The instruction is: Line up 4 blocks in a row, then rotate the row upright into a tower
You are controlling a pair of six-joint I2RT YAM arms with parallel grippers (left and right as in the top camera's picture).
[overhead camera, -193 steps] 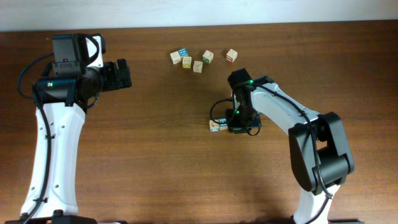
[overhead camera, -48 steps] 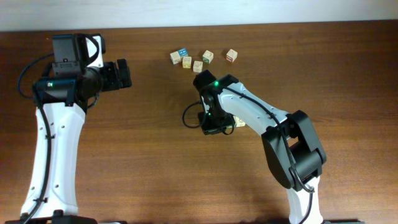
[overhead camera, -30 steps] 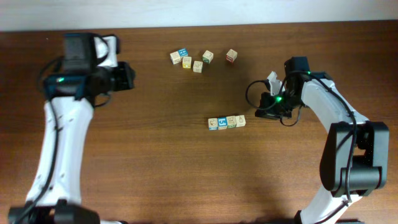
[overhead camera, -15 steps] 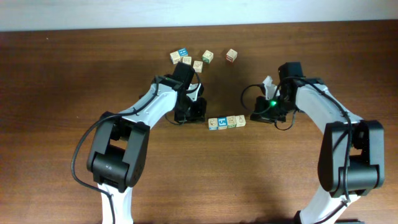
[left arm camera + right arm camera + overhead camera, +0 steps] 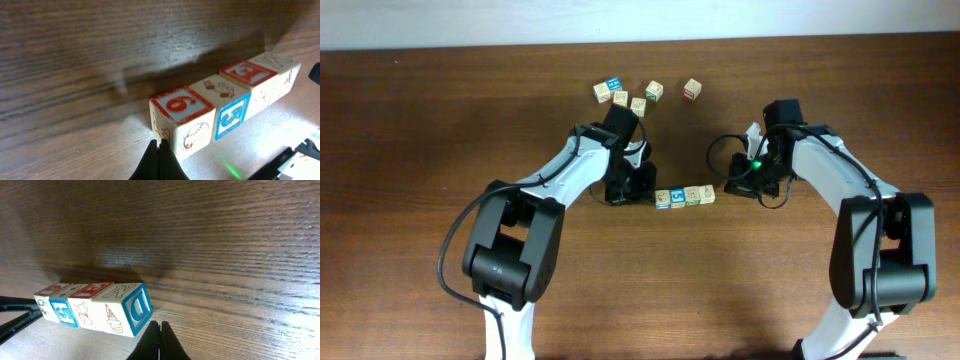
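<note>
The four blocks (image 5: 685, 196) were seen lined up, touching, in a row near the middle of the desk (image 5: 620, 290). The left pincer (image 5: 645, 192) was pressed together, empty, just beside the row's 9 o'clock end. The right pincer (image 5: 728, 186), likewise closed on nothing, was placed near its 3 o'clock end. Six other cubes (image 5: 638, 97) were scattered toward 12 o'clock.

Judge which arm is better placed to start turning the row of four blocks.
Probably the left. The left gripper, shut, has its tips right at the 9 block at its end of the row; the right gripper, also shut, sits just off the D block.
</note>
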